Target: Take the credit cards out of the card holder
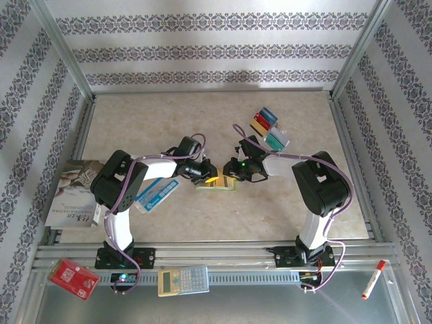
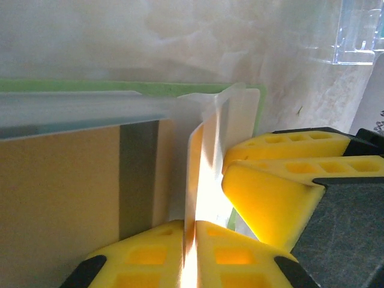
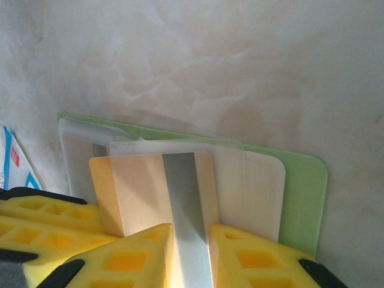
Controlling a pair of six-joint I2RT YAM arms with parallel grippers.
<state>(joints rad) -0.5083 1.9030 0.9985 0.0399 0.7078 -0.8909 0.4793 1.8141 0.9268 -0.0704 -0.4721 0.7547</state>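
The lime-green card holder [image 1: 221, 190] lies open at mid-table with both grippers meeting over it. My left gripper [image 1: 202, 173] [image 2: 193, 225] is shut on the thin edge of a yellow credit card [image 1: 212, 181] [image 2: 193, 174], which stands tilted out of the holder [image 2: 120, 87]. My right gripper [image 1: 233, 177] [image 3: 191, 231] has its fingers a little apart, tips on the holder's pale inner face [image 3: 249, 186], either side of the grey stripe of a tan-yellow card [image 3: 144, 186]. The green cover [image 3: 303, 198] shows beyond. Other credit cards [image 1: 268, 127], blue, red and teal, lie at the back right.
A blue-and-white packet [image 1: 155, 194] lies under the left arm, with a book [image 1: 71, 192] at the table's left edge. On the near rail sit a red board [image 1: 74, 279], a calculator [image 1: 182, 280] and a marker [image 1: 372, 279]. A clear plastic piece [image 2: 357, 30] sits nearby.
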